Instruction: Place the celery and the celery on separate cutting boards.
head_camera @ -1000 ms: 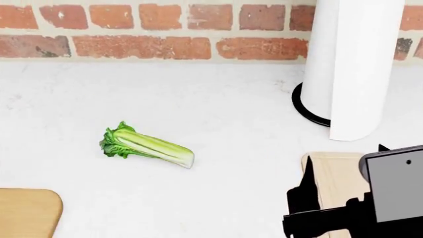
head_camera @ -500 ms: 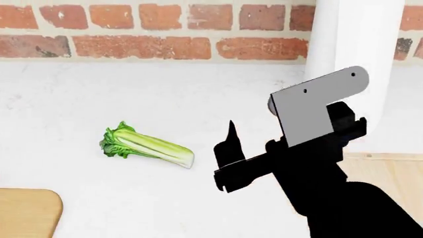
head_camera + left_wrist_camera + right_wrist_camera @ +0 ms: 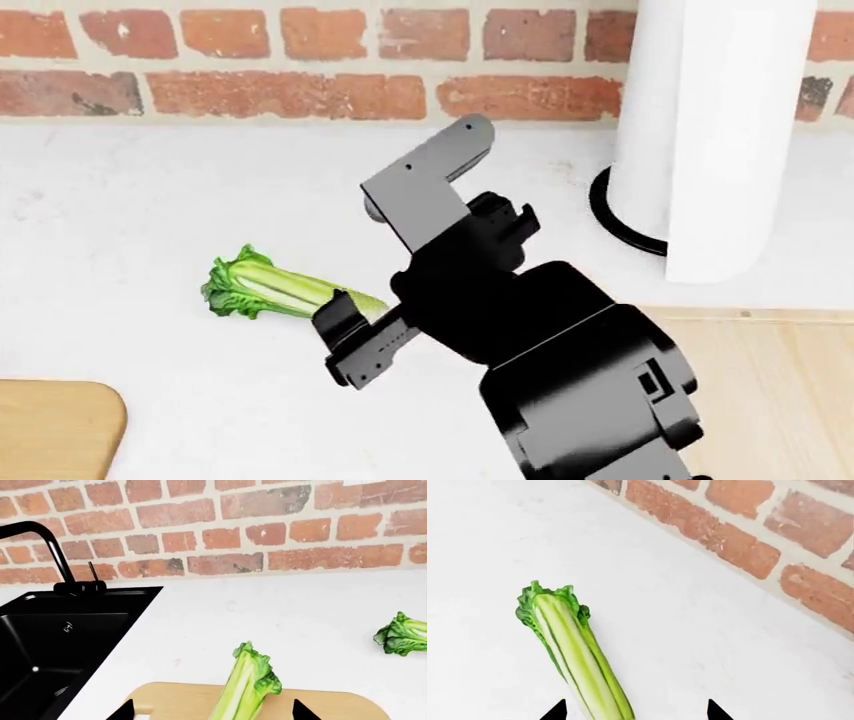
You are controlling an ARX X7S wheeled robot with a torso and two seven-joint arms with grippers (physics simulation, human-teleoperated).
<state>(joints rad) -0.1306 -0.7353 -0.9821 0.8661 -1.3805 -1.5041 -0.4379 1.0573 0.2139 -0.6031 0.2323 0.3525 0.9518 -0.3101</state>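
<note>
A black sink (image 3: 60, 650) with a black faucet (image 3: 47, 545) is seen at the far left of the white tabletop (image 3: 160, 180), below a red brick wall (image 3: 267, 50). Beside the sink, the tan cutting board (image 3: 180, 702) with rounded corners is shown carrying 1 celery bunch (image 3: 245, 690), lying between the spread tips of the left pincer (image 3: 212, 711); the tips are clear of the stalks, and only their points are in view. A corner of that same board (image 3: 54, 425) is caught at the lower left of the head view.

Further right, the 2nd celery (image 3: 267, 287) is seen lying on the bare tabletop, well apart from both boards, its leafy top turned left and its cut end hidden behind the right pincer (image 3: 358, 340). In the right wrist view this celery (image 3: 577, 660) is framed between the 2 spread fingertips (image 3: 555, 711), with no grip shown on it.

At the right, the pale-wood cutting board (image 3: 761, 380) is partly covered by the right arm (image 3: 561, 370), and a white paper-towel roll (image 3: 721, 130) is seen standing on a black base (image 3: 617, 215) against the wall.
</note>
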